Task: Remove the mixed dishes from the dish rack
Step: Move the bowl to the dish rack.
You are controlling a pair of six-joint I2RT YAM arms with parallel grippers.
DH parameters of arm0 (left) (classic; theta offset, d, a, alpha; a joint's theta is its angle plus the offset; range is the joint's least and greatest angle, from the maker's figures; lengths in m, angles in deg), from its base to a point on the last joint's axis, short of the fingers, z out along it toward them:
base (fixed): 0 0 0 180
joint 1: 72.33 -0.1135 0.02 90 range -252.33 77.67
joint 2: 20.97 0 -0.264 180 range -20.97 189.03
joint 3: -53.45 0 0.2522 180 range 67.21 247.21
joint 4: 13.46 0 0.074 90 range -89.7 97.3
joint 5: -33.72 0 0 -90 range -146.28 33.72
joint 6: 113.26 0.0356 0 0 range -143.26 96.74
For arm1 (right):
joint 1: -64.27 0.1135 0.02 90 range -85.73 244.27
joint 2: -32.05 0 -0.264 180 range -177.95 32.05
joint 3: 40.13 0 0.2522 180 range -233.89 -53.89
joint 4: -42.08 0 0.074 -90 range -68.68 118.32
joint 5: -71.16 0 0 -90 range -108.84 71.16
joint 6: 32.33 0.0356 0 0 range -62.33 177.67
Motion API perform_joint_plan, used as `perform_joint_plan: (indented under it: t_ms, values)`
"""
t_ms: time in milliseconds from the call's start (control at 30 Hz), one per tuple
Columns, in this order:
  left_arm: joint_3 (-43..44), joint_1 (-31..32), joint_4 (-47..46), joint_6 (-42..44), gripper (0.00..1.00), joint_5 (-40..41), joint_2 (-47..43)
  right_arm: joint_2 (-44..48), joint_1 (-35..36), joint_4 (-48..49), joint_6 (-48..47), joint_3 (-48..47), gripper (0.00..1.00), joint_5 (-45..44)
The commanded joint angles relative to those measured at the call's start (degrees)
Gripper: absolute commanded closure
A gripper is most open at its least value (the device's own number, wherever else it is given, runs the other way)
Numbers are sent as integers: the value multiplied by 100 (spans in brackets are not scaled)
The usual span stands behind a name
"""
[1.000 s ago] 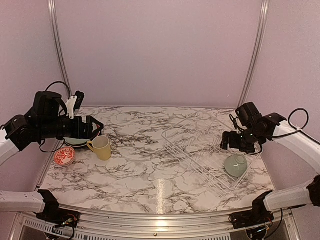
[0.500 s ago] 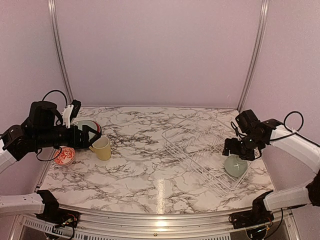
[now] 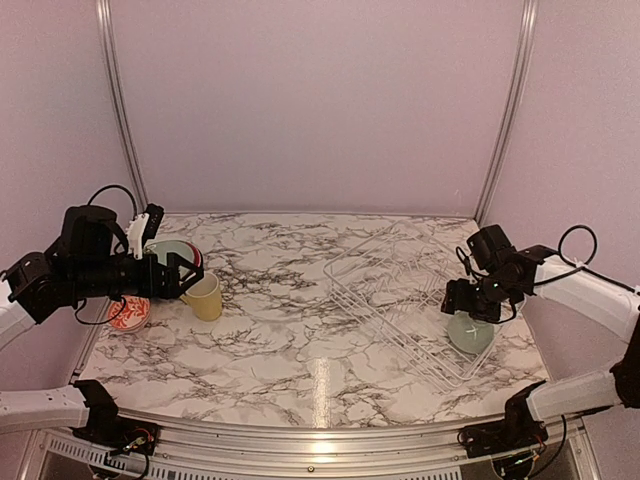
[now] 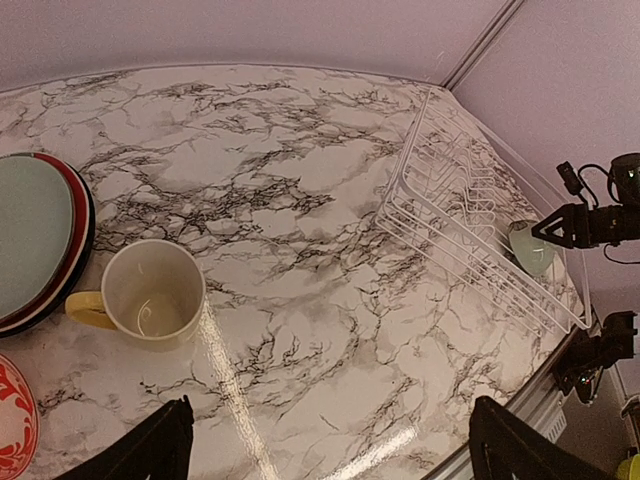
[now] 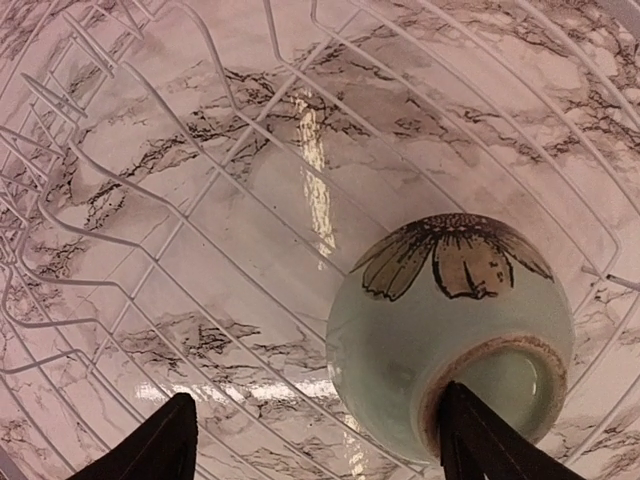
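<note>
Now our right claw (image 5: 318,400) stands wide over the pale green bowl (image 5: 440,310) (foot up, in the dish rack (image 5: 120,190)). Our left claw (image 4: 330,410) gapes wide too.

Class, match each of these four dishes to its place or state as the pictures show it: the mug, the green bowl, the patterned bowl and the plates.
Things:
1. mug
2. green bowl
3. patterned bowl
4. plates

Places or states:
a. lying in the rack, foot ring showing
b. stacked at the far left
c. upright and empty, beside the stack
d. red and white, nearer the robot than the stack

Pairs: 1-c, 2-a, 3-d, 4-b
</note>
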State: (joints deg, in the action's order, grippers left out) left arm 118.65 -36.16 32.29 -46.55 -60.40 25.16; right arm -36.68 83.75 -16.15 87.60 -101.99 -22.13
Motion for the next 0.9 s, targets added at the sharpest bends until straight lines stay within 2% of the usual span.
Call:
perform_joint_plan:
  t_ms: [0, 267, 367, 500, 700, 867]
  values:
    - [-52, 5, -137, -109, 1, -84, 55, 8, -56, 543, -324, 55, 23, 532]
    - [-35, 5, -333, -249, 1, -227, 215, -65, -57, 1254, -609, 55, 26, 1430]
    - [-29, 5, -347, -288, 1, -247, 274, -223, -51, 1124, -734, -82, 26, 1522]
    - [-64, 5, -348, -316, 1, -232, 275, -89, -50, 582, -912, -388, 23, 1179]
    - [-52, 5, -462, -311, 1, -251, 371, -80, -63, -375, -732, -625, 5, -616]
    - [-20, 5, -483, -282, 1, -321, 492, -342, -257, -351, -647, -545, 4, -737]
